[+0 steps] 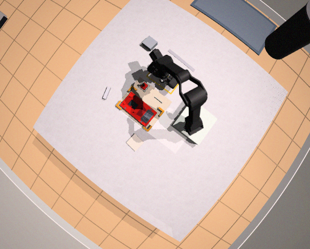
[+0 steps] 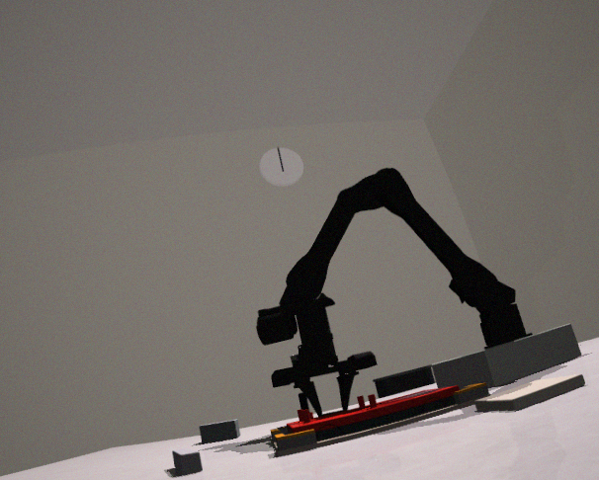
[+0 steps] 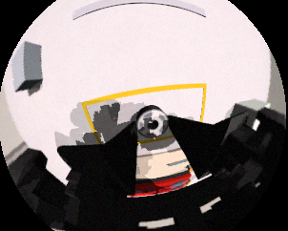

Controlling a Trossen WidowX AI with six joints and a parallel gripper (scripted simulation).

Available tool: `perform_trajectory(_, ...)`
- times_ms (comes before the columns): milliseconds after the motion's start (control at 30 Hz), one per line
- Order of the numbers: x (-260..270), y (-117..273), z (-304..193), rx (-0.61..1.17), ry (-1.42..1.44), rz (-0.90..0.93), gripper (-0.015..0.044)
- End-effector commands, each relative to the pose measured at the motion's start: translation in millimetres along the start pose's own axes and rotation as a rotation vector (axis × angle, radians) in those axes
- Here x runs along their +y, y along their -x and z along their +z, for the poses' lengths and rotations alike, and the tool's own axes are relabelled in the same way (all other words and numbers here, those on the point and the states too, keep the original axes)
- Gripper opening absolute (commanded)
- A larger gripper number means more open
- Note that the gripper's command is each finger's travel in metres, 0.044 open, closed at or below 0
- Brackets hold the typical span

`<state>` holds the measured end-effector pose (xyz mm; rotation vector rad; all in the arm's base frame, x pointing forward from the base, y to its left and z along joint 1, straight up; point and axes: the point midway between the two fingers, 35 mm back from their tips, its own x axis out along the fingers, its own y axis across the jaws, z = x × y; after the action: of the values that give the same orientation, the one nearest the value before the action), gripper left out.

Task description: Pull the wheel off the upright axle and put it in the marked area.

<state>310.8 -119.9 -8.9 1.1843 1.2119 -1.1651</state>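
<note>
My gripper (image 3: pixel 152 121) (image 2: pixel 330 400) (image 1: pixel 162 78) is shut on the wheel (image 3: pixel 153 124), a small grey disc with a dark hub, seen end-on between the black fingertips in the wrist view. The fingers hang low, close to the table. The wheel sits over the near edge of the marked area (image 3: pixel 143 92) (image 1: pixel 169 91), a yellow rectangle outline on the white table. The axle's red base (image 1: pixel 144 86) (image 2: pixel 303 415) stands apart from the gripper, at the end of the red board. In the side view the wheel is hidden behind the red board.
A red board (image 1: pixel 137 106) (image 2: pixel 380 407) with orange corners lies beside the marked area. A grey block (image 1: pixel 149 42) (image 3: pixel 26 67) and a grey strip (image 1: pixel 181 60) (image 3: pixel 138 6) lie beyond it. A small white bar (image 1: pixel 106 92) and a beige tile (image 1: pixel 134 142) lie further off.
</note>
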Motion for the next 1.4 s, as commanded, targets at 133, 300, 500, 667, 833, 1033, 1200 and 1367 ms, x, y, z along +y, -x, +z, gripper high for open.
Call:
perform_trajectory(133,1,6,0,0.0,0.001,0.0,0.03)
perform_trajectory(300,1,46,1,0.001,0.004,0.0,0.03)
perform_trajectory(500,0,60,0,0.001,0.006,0.0,0.03)
perform_trajectory(667,-20,72,-9,-0.002,0.001,0.005,0.0431)
perform_trajectory(833,-55,94,-24,0.001,0.004,-0.001,0.044)
perform_trajectory(1033,-80,106,-35,0.003,0.005,-0.005,0.044)
perform_trajectory(1200,-80,106,-35,0.003,0.005,-0.005,0.044)
perform_trajectory(1367,-80,106,-35,0.003,0.005,-0.005,0.044)
